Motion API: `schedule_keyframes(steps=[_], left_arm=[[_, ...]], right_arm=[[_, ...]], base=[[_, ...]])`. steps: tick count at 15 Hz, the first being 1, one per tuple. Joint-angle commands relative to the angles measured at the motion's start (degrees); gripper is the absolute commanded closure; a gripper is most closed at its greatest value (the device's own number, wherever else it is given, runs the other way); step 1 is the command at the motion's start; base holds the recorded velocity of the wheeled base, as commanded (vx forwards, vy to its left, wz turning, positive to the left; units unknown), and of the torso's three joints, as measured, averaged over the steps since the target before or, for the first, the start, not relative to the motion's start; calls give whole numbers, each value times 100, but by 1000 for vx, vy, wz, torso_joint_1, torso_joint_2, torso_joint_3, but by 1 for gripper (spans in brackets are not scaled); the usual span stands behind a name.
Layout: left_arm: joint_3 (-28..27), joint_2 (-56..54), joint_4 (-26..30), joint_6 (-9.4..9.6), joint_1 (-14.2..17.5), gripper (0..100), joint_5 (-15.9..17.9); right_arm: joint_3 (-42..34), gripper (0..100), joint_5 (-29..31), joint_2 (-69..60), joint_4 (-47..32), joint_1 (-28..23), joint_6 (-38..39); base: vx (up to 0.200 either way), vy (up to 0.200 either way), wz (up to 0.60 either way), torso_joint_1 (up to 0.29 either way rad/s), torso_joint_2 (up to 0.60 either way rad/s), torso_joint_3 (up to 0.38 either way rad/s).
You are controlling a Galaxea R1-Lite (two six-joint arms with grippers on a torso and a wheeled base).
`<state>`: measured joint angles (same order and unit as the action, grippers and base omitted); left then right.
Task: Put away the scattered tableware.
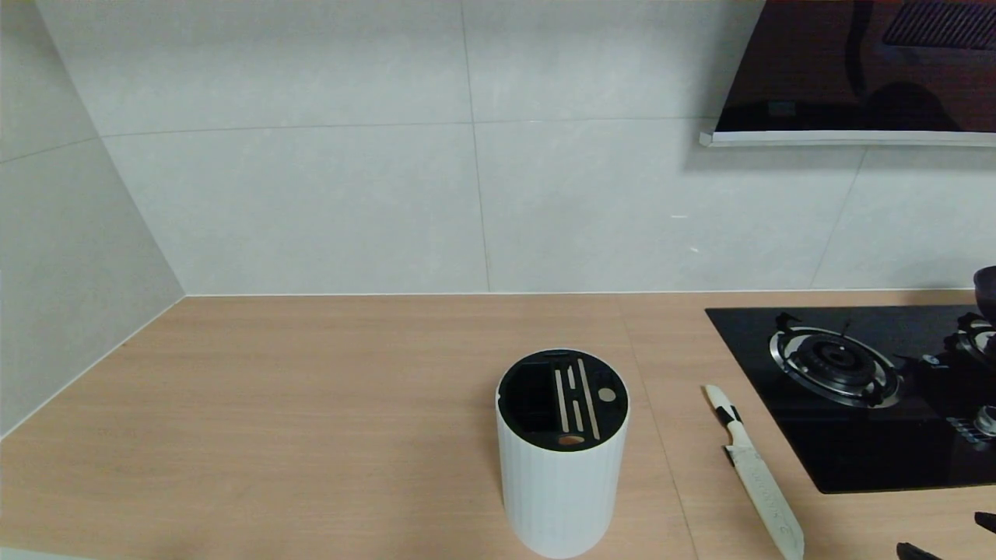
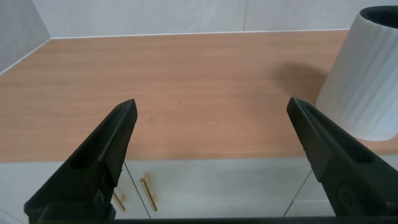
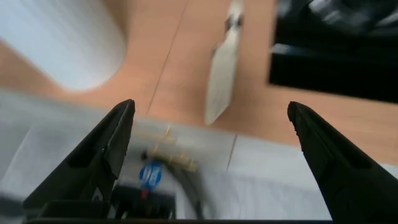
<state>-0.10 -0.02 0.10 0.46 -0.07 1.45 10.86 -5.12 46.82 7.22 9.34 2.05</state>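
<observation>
Largely cropped, the right gripper (image 1: 948, 538) sits near the knife (image 1: 753, 470).

White ribbed holder (image 1: 562, 482), white black-banded knife (image 1: 753, 474)

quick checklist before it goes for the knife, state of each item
1. Right gripper open, empty: ok.
2. Knife flat on counter, apart from holder and stove: ok.
3. Holder upright, slots free: ok.
4. Right gripper over knife: not ok, it hangs short of the counter edge.
5. Left gripper open, apart from holder: ok.
6. Which way the blade's edge faces: cannot tell.
</observation>
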Motion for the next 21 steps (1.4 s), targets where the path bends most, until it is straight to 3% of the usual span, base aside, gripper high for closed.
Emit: schedule_keyframes(steps=[1,8,16,21], left_arm=[[1,2,-1,-2,-1,0,4],[1,2,-1,-2,-1,0,4],[1,2,-1,-2,-1,0,4],[1,2,-1,-2,-1,0,4]], right_arm=[[48,0,-7,1329,535,130,15],[30,0,125,3386,2100,464,24],[206,0,1013,5495,3998,683,-3],[689,0,1329,6418,4376,762,41]], base=[[0,0,0,0,0,0],[0,0,0,0,0,0],[0,0,0,0,0,0],[0,0,0,0,0,0]])
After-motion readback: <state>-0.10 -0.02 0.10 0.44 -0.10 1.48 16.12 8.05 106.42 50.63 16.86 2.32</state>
